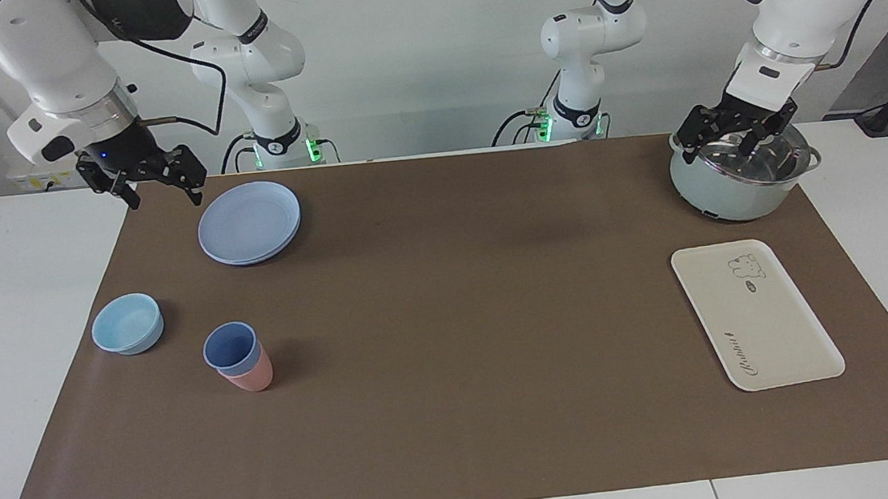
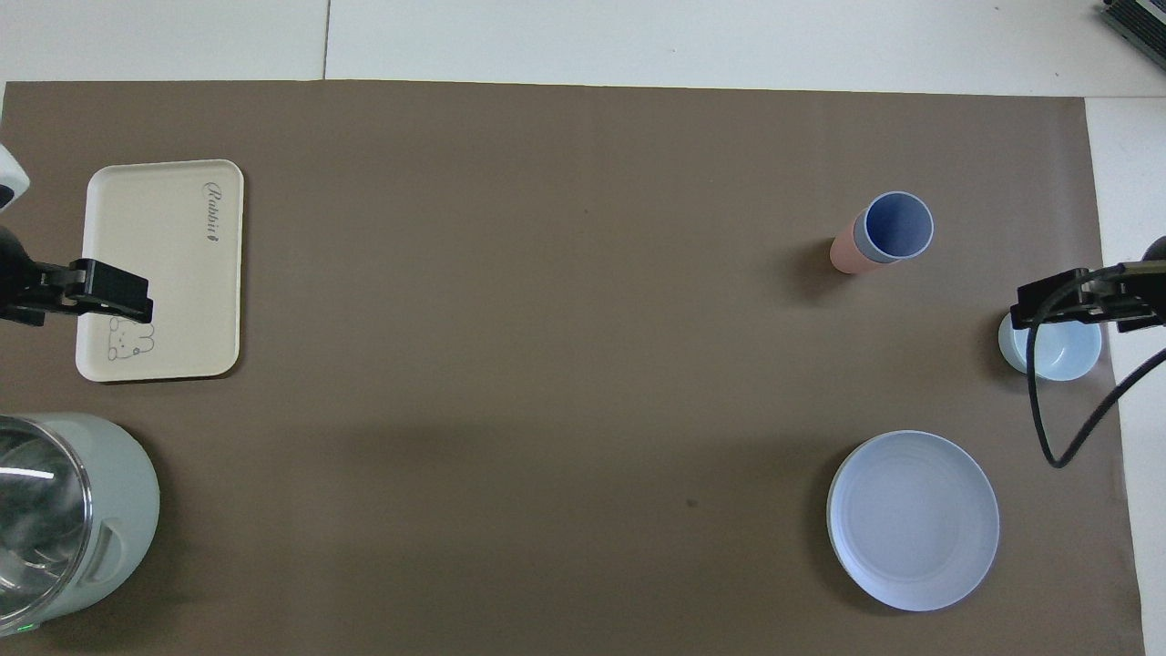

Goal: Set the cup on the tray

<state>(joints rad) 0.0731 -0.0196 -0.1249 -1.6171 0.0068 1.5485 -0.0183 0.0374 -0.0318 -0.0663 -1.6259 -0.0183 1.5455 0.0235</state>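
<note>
Facing view: two robot arms at a worktop covered by a brown mat [image 1: 452, 345]; nothing is being handled yet.
Cup: blue cup [image 1: 231, 348] stands upright, nested inside a pink cup [image 1: 250, 375] that shows below it; well apart from both hands, toward the right arm's end.
Why nested: the blue cup sits on top with its rim free, so it looks ready to be lifted out alone; the pink one may cling and come up too.
Tray: cream tray [image 1: 756, 327] lies flat and bare at the left arm's end, well apart from the cup.
Right hand [image 1: 157, 182]: raised over the light blue bowl [image 1: 249, 222], fingers spread wide, holding and touching nothing.
Left hand [image 1: 735, 135]: raised over the tray, fingers spread wide, holding nothing; waiting.
Bowl: light blue bowl [image 1: 127, 323] sits beneath the right hand.
Judgement: task not begun; the right hand is the closer one to the cup, which must cross the worktop to the tray.
</note>
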